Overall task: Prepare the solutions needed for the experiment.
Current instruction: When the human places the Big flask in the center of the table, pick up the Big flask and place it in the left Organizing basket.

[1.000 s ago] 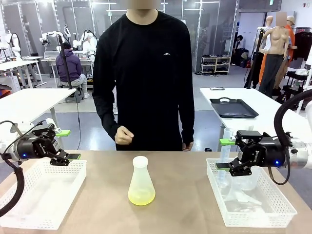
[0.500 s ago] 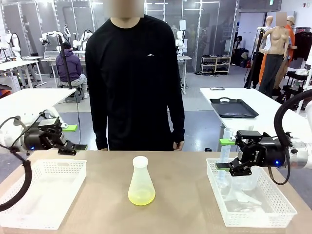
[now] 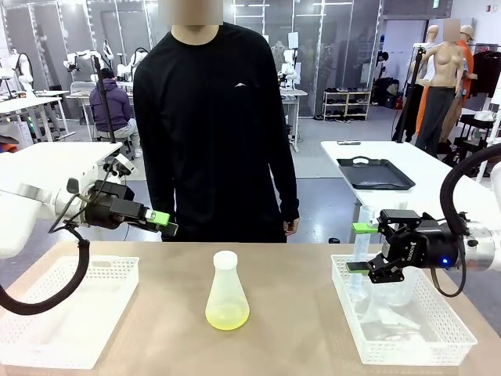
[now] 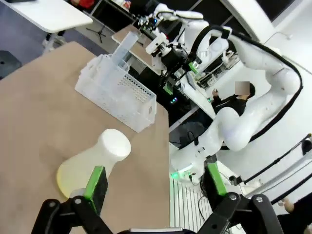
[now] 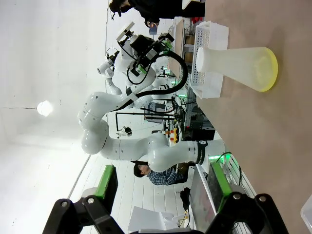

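Observation:
A frosted conical flask (image 3: 226, 291) stands mid-table with the pale yellow-green solution (image 3: 227, 316) in its bottom. My left gripper (image 3: 167, 225) hovers open, up and to the left of the flask's neck, fingers pointing right. In the left wrist view the flask (image 4: 92, 168) lies low on the left, ahead of the open left gripper (image 4: 155, 183) and apart from its fingers. My right gripper (image 3: 360, 247) is open over the left end of the right basket (image 3: 438, 345). The right wrist view shows the flask (image 5: 239, 66) far ahead of that open gripper (image 5: 163, 183).
A white basket (image 3: 47, 345) sits at the table's left. The right basket holds clear labware, with a tall cylinder (image 3: 363, 235) beside my right gripper. A person in black (image 3: 215, 117) stands at the far edge, arms down.
My left arm swung right from over the left basket toward the flask, its fingers turning to point right. The person lowered a hand and shifted left. The right arm stayed still.

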`<state>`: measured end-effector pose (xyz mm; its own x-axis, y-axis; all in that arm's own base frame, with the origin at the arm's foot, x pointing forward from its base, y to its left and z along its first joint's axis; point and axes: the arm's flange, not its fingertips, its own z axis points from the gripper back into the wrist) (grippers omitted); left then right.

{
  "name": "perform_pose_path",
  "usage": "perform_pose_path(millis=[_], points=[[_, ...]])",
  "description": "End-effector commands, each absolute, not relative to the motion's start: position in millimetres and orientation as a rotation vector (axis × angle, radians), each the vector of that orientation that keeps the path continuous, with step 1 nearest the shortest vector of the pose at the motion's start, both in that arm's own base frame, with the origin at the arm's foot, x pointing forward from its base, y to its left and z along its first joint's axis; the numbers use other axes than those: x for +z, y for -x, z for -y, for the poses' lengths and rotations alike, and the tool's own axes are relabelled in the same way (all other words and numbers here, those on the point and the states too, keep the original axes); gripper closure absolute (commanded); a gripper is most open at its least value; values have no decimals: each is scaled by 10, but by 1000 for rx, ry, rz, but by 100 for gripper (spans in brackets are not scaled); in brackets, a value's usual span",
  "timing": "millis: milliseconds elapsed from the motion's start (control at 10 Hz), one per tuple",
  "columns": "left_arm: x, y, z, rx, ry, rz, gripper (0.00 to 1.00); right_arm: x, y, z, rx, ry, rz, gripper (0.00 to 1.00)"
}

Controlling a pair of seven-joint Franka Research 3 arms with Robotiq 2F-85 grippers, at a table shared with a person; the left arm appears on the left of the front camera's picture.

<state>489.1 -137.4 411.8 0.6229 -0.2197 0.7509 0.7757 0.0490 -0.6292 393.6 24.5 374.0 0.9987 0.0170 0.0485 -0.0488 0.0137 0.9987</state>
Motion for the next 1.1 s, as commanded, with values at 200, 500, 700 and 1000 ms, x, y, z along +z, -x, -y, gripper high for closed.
perform_pose_path(millis=[200, 500, 700, 1000], points=[[4175, -4846, 1231, -720, 1367, 518, 0, 3745, -3926, -255, 62, -1563, 34, 6], [4132, -4902, 1212, -738, 1343, 512, 0, 3745, -3926, -255, 62, -1563, 34, 6], [4122, -5132, 1405, -863, 1116, 828, 0, 3745, -3926, -255, 62, -1563, 34, 6], [4072, -5379, 1600, -1096, 1040, 940, 0, 3745, -3926, -255, 62, -1563, 34, 6]])
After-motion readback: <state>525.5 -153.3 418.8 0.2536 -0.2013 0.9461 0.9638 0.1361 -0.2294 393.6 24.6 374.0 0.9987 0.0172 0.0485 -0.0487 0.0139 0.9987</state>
